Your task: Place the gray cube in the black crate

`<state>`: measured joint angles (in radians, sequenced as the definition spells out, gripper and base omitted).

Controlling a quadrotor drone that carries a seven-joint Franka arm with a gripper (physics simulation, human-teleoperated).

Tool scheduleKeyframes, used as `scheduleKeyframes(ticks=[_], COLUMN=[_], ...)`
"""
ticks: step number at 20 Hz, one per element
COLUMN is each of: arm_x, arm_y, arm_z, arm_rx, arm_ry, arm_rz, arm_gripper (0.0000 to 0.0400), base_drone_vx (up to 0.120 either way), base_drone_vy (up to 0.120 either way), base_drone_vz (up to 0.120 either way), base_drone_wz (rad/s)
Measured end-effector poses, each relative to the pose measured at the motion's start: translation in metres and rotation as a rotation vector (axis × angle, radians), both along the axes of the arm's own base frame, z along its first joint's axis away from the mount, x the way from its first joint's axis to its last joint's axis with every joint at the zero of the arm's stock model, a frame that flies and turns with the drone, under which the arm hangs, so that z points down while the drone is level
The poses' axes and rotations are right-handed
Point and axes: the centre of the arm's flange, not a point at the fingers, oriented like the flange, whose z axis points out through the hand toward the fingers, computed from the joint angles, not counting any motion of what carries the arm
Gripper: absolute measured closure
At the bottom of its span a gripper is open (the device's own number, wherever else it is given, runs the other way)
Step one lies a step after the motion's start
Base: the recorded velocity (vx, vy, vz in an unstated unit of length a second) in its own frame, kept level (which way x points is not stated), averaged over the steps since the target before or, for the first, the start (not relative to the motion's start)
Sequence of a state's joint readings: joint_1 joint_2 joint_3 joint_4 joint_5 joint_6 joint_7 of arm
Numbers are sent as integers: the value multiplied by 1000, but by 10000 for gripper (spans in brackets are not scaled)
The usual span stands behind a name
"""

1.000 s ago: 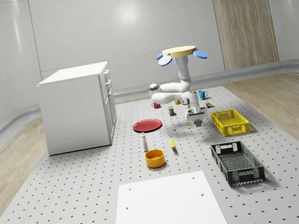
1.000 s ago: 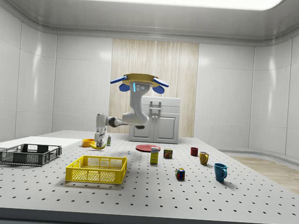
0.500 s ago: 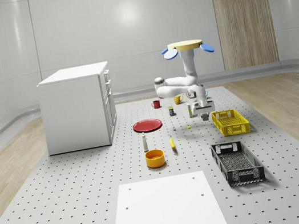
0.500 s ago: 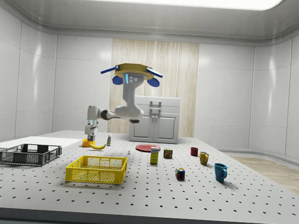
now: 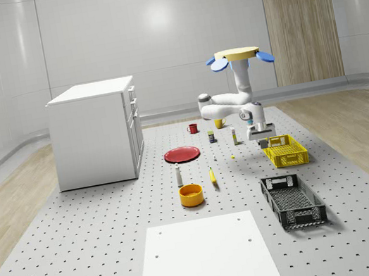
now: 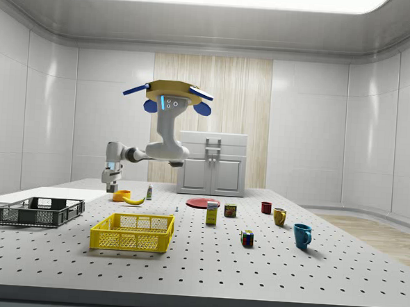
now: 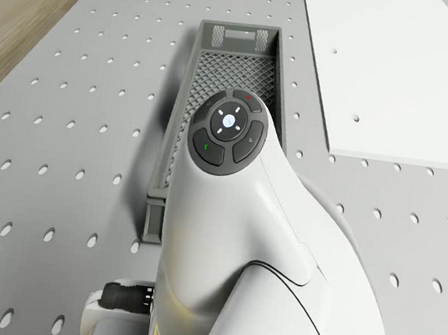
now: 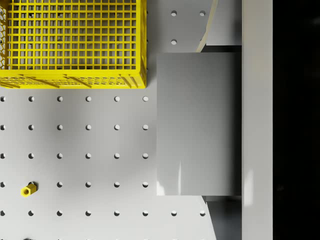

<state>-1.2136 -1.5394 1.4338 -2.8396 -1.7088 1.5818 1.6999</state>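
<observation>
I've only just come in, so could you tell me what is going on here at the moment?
A drone with an arm is hovering above the perforated table, carrying the gray cube in its gripper. The gripper hangs in the air beside the yellow crate, not touching the table. The black crate, where the cube is meant to go, lies further along the table in the whole-scene view and holds nothing yet. So the cube is picked up but not delivered.
</observation>
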Motion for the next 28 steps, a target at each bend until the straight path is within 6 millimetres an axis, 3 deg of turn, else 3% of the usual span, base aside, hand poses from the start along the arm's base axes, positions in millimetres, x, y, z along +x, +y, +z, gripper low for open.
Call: scheduleKeyframes(ticks=[9, 13, 28], arm_x=[0, 0, 0], arm_y=[0, 0, 0], arm_z=[0, 0, 0], arm_rx=[0, 0, 0], arm_ry=[0, 0, 0], arm_rz=[0, 0, 0], arm_gripper=[150, 150, 150], base_drone_vx=[120, 120, 120], base_drone_vy=[22, 0, 0], base_drone_vz=[0, -100, 0], base_drone_wz=[0, 0, 0])
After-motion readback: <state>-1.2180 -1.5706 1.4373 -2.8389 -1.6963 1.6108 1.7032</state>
